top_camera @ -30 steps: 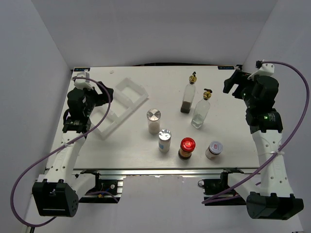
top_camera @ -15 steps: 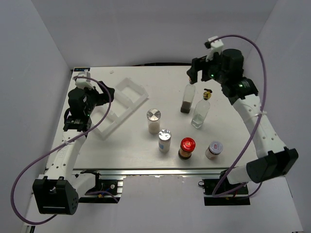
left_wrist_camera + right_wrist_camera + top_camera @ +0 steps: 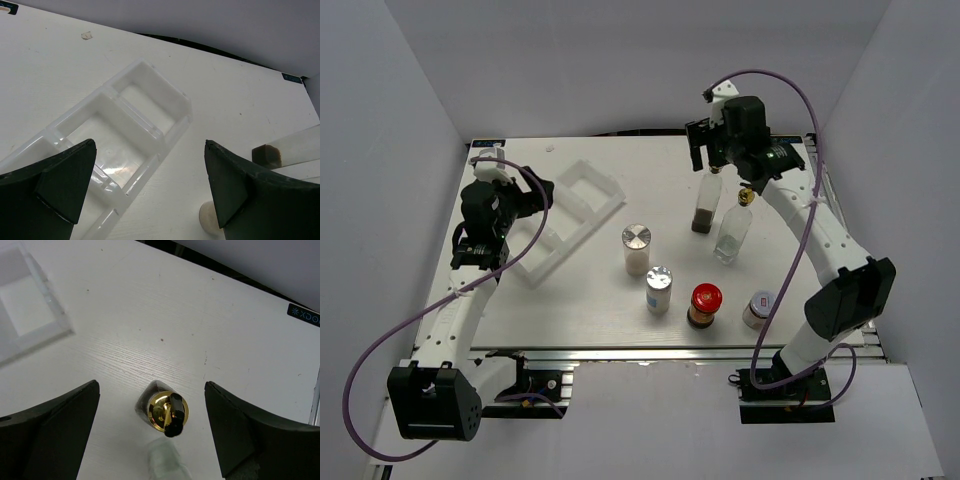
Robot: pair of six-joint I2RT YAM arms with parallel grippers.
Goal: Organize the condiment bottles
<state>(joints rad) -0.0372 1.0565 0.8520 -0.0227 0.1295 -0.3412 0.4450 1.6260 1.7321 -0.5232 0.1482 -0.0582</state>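
Overhead, the right gripper (image 3: 704, 152) gapes empty above the tall clear glass cruet with dark contents (image 3: 703, 207), its round gold-and-black pourer (image 3: 167, 412) lying between the black jaws. A paler glass cruet (image 3: 733, 232), two white silver-lidded cylindrical shakers (image 3: 636, 250) (image 3: 659, 290), a red-lidded brown jar (image 3: 704, 305) and a small white-lidded jar (image 3: 760, 308) stand nearby on the grained white table (image 3: 580, 300). Equally agape and empty, the left gripper (image 3: 149, 150) hangs at the translucent white compartmented plastic rack (image 3: 140, 115), whose left edge its fingers (image 3: 60, 185) partly hide.
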